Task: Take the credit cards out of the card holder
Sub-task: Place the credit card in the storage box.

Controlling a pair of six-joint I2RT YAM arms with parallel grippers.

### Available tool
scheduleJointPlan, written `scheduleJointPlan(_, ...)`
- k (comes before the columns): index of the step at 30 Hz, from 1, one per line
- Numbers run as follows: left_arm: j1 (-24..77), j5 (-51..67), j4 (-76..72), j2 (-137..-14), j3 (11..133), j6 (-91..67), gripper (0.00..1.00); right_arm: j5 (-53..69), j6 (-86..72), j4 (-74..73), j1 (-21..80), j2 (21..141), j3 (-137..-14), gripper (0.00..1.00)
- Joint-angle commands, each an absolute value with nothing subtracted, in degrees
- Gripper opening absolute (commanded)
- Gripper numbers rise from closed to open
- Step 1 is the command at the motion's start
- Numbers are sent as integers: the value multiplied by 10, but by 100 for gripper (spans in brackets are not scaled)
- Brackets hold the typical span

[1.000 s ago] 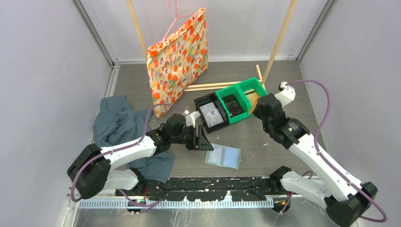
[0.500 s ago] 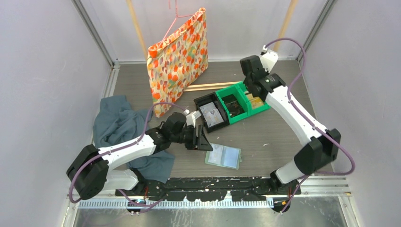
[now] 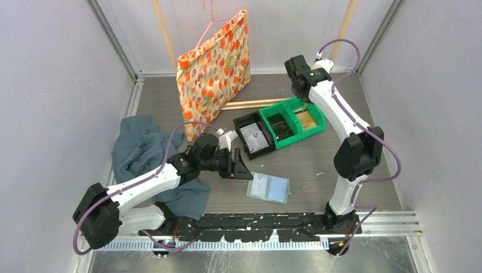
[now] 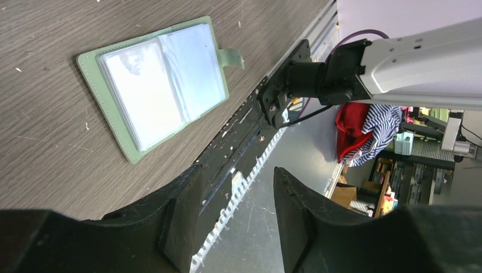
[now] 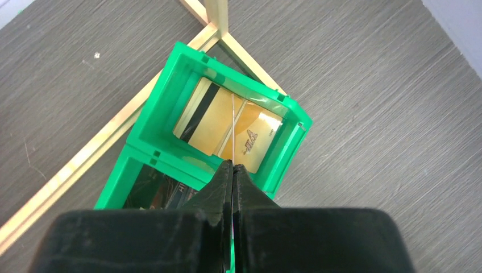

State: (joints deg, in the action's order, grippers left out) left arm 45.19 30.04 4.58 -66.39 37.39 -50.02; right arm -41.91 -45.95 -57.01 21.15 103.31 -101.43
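1. Black metal rail [image 3: 256, 219] along near edge of grey wood-grain surface [image 3: 318, 165]; both arm bases bolted there.
2. Just beyond rail, near centre: small sage-green bifold card holder [image 3: 268, 187]. Flat on surface, spread open, pale blue sleeves facing up. Short clasp tab [image 4: 232, 57] sticking out from one short edge. Clear of both pincers.
3. Left pincer [image 3: 245, 168] just beyond and left of card holder, low over surface. Released, jaws apart, only bare gap between them in left wrist view.
4. Crumpled dark teal cloth [image 3: 142, 151] at left side, partly under left arm.
5. Mid-surface: black plastic bin [image 3: 245, 118] and two bright green plastic bins [image 5: 156, 94] side by side in a slanting row. Gold cards [image 5: 216, 122] lying flat in right-hand green bin. Contents of the other green bin too dark to identify.
6. Right pincer [image 5: 233, 166] raised high over the gold-card bin, pointing down. Clenched on thin card [image 5: 233, 128], seen edge-on as a pale line projecting from the tips.
7. Pale wooden strips [image 3: 250, 104] flat on surface behind bins.
8. Farthest back: orange floral fabric bag [image 3: 213, 68] hanging near rear wall.
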Motion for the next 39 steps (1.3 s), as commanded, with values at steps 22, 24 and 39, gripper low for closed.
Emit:
scheduleJointPlan(22, 436, 303, 65, -643, 357, -484, 50, -361, -660, -688, 134, 1195, -1101, 1)
scheduleJointPlan(24, 434, 306, 65, -653, 361, -481, 50, -357, -661, -686, 133, 1207, -1100, 0)
scheduleJointPlan(39, 419, 322, 51, -693, 372, -476, 49, -334, -700, -632, 135, 1190, -1049, 0)
